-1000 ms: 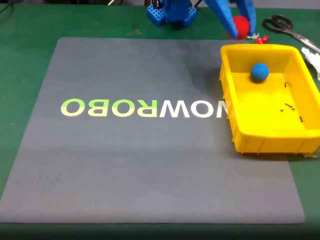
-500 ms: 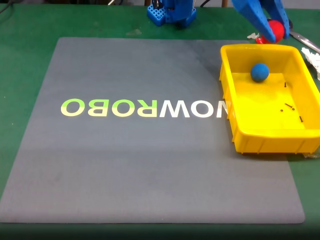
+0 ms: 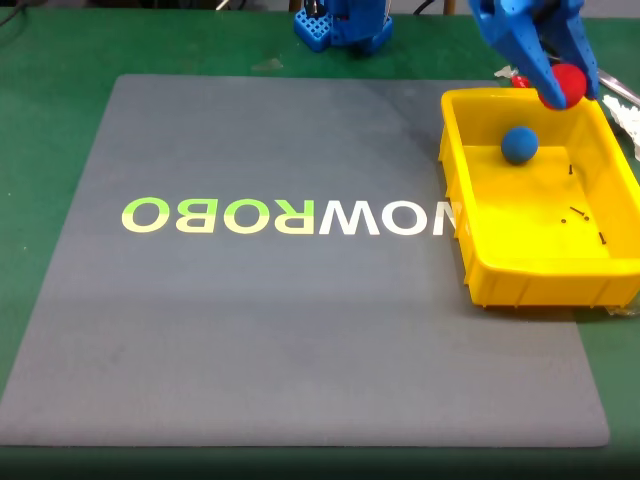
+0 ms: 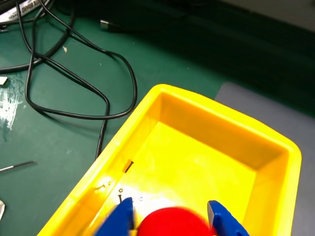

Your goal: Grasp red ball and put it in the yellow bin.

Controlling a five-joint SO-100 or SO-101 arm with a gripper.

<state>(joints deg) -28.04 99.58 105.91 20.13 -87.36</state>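
Robotics workbench, green cutting mat (image 3: 60,60), loose cables (image 4: 74,73), scissors (image 3: 615,85)

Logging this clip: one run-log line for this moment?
phase: carry | gripper: shut on red ball | above yellow bin far wall | blue ball inside

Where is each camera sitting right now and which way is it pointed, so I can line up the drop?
Fixed view: stands opposite the robot's base, raised, looking down across the grey mat toward the base; the blue gripper shows at the top right, holding the red ball over the far rim of the yellow bin.
Wrist view: rides on the gripper, looking down into the bin; both blue fingertips show at the bottom edge.
Shared: the gripper, the red ball and the bin.
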